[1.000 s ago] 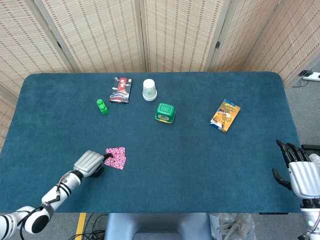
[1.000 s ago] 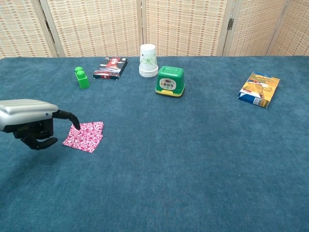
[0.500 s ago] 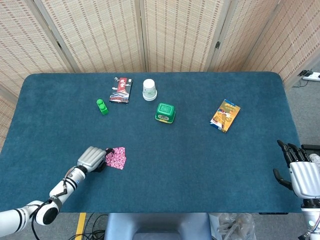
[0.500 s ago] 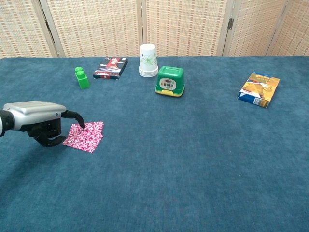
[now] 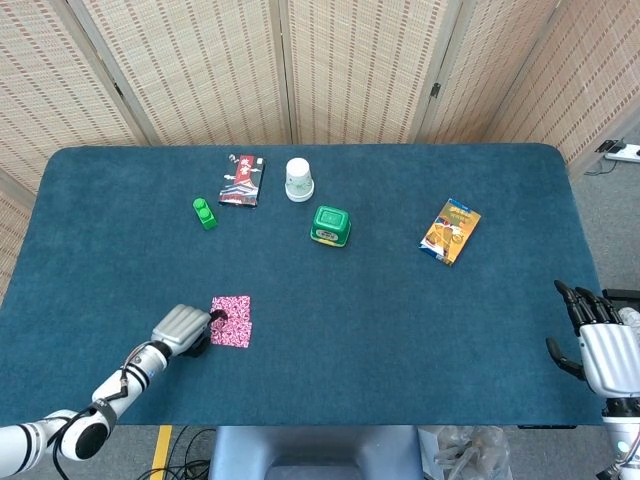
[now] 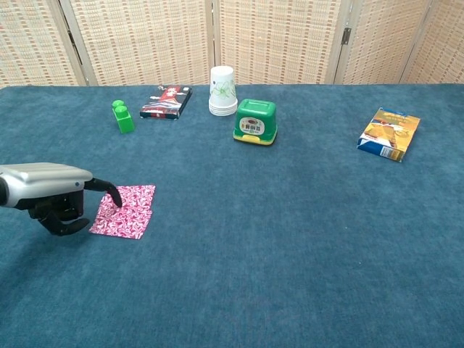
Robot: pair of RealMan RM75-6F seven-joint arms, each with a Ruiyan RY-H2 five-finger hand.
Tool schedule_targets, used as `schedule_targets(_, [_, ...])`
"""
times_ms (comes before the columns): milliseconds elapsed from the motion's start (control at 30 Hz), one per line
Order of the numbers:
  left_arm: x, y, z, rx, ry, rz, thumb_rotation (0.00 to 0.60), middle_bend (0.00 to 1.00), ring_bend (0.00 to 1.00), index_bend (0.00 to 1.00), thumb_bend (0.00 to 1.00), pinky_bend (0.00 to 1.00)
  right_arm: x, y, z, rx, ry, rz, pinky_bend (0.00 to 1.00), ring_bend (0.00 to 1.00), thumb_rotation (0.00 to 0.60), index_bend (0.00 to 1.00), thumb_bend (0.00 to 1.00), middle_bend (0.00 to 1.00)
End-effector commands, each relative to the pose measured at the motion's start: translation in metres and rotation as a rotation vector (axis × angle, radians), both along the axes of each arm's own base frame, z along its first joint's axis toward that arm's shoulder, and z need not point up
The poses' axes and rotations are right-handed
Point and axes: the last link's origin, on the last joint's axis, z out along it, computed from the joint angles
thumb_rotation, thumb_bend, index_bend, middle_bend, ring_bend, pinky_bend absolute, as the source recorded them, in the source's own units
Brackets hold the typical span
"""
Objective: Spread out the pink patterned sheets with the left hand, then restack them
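Right now I am pressing one extended finger of the left robot hand (image 6: 54, 197) onto the far-left part of the pink patterned sheets (image 6: 123, 211), while the other fingers are curling under the palm with nothing in them. The robot hand is grasping nothing; it is only touching the paper from above. The sheets are lying flat near the front-left corner of the tabletop (image 6: 290, 239), and in the chest view I am seeing a second edge peeking out along the right side of the pile, so I am judging that the spreading step is only just starting: the sheets are mostly covering one another.

The right robot hand (image 5: 598, 345) is hanging off the front-right edge of the tabletop with its fingers apart, holding nothing and taking no part.

For the next move I am thinking of keeping light downward pressure and dragging the fingertip sideways so the top sheet slides off the one below; pressing too hard is likely to carry the whole pile along on the felt.

Further out, the green block (image 6: 122, 117), the dark packet (image 6: 166, 101), the paper cups (image 6: 223, 91) and the green tub (image 6: 256, 121) are sitting toward the back edge, and the snack box (image 6: 390, 133) is lying toward the right edge, all well apart from the sheets.
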Motion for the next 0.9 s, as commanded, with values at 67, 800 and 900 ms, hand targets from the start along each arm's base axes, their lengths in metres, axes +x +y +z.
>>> schedule_targets(67, [0.0,-0.011,0.005,-0.016,0.009,-0.015,0.6,0.97,0.93,0.26,0.56,1.0,0.0,0.0,0.001,-0.004,-0.002,0.005,0.19,0.13,0.6,0.05,0.38,0.21])
schedule_targets(800, [0.017,-0.03,0.008,-0.02,-0.034,-0.062,0.6,0.97,0.93,0.26,0.56,1.0,-0.004,0.004,0.004,-0.015,-0.01,0.004,0.19,0.13,0.6,0.05,0.39,0.21])
schedule_targets(900, [0.016,-0.024,0.009,0.003,-0.031,-0.057,0.6,0.97,0.93,0.26,0.56,1.0,-0.005,0.005,0.004,-0.016,-0.012,0.002,0.19,0.13,0.6,0.05,0.39,0.21])
